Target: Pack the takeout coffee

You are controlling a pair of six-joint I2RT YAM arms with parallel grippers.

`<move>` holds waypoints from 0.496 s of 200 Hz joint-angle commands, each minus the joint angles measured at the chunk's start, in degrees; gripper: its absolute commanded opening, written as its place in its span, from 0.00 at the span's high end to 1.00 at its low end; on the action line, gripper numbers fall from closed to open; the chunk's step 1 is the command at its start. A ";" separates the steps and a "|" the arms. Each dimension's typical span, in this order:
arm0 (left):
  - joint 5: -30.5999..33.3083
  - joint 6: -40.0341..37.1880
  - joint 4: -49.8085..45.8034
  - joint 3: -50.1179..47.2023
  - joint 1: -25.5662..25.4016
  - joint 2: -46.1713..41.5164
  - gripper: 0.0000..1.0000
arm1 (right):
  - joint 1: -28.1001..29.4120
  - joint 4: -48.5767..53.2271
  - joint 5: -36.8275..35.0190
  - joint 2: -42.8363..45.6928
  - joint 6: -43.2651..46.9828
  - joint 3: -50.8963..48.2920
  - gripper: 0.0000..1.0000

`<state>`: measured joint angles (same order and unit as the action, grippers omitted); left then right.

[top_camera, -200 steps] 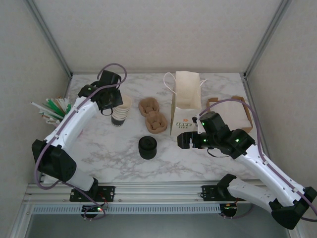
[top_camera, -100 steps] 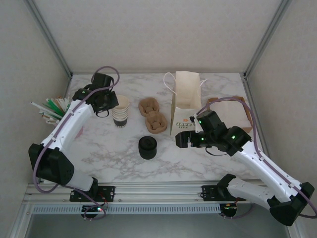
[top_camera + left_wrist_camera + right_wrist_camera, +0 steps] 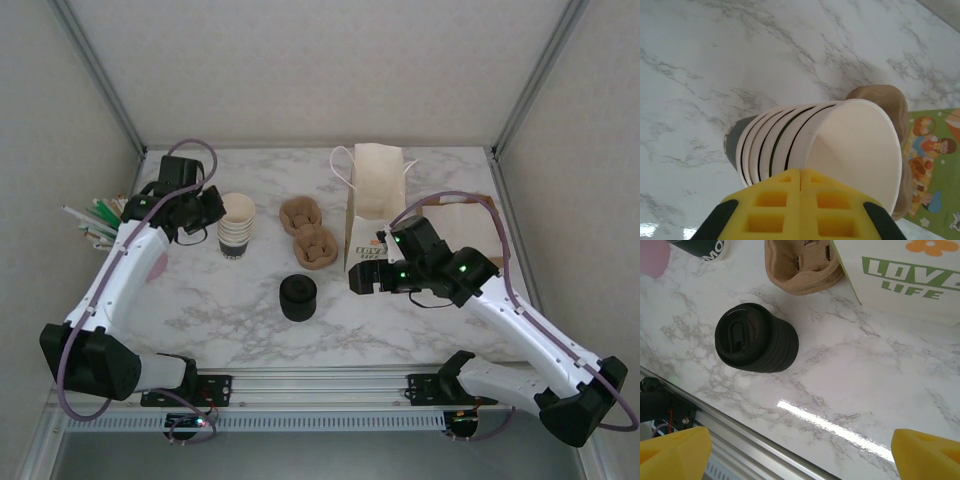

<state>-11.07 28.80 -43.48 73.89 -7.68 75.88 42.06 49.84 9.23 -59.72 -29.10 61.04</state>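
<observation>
Marble counter (image 3: pixel 200 290), white-walled booth, two arms at the near rail.

Left arm (image 3: pixel 130 260): reaches to the far-left part of the counter. Left jaws closed, yellow pads (image 3: pixel 775 210) pressed flat together with nothing between them. They sit just left of the cup stack (image 3: pixel 236 226), at rim height. In the wrist view the top cup's cream rim lies right against the pad tips; contact cannot be confirmed.

Cup stack: several nested paper cups, dark outer wall, cream inside, no lid on top. It stands upright between the left jaws and the pulp carriers (image 3: pixel 308 232).

Right arm (image 3: pixel 520 320): bent over the middle of the counter. Right jaws wide open and holding nothing; the yellow tips (image 3: pixel 675 455) show at the two lower corners of the wrist view. They hang above bare marble, between the lids (image 3: pixel 298 297) and the bag (image 3: pixel 375 205).

Lids: a squat black stack, alone on the marble near the front, just in front of the carriers.

Bag: cream paper, upright, mouth open, green "LOVE LIFE" print on the near face (handles loop off the far rim).

Straws (image 3: pixel 100 222): a green and white bundle at the left wall.

Coffee: where a finished, lidded cup stands, I cannot tell.
</observation>
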 commanded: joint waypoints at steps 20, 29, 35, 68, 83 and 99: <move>-5.71 2.21 4.29 -2.57 0.44 -2.20 1.00 | 3.14 -2.93 2.13 -1.85 -0.23 3.11 0.08; -5.84 2.38 4.54 -3.10 0.61 -2.31 1.00 | 3.79 -3.46 2.23 -2.65 -0.48 3.77 0.08; -5.95 2.48 4.64 -3.52 0.64 -2.40 1.00 | 4.27 -3.94 1.96 -3.25 -0.82 4.29 0.08; -6.71 3.11 5.74 -5.80 0.81 -3.35 1.00 | 7.63 -7.66 1.01 -8.05 -2.85 7.20 0.11; -6.40 3.26 5.61 -6.34 0.96 -3.88 1.00 | 8.51 -10.06 1.28 -11.18 -4.32 8.53 0.14; -6.51 3.42 5.78 -6.89 0.98 -4.31 1.00 | 8.65 -13.31 1.84 -14.58 -6.57 10.06 0.18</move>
<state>-16.62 31.33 -39.42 67.68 -7.22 73.52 49.98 42.52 10.55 -70.30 -31.99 68.20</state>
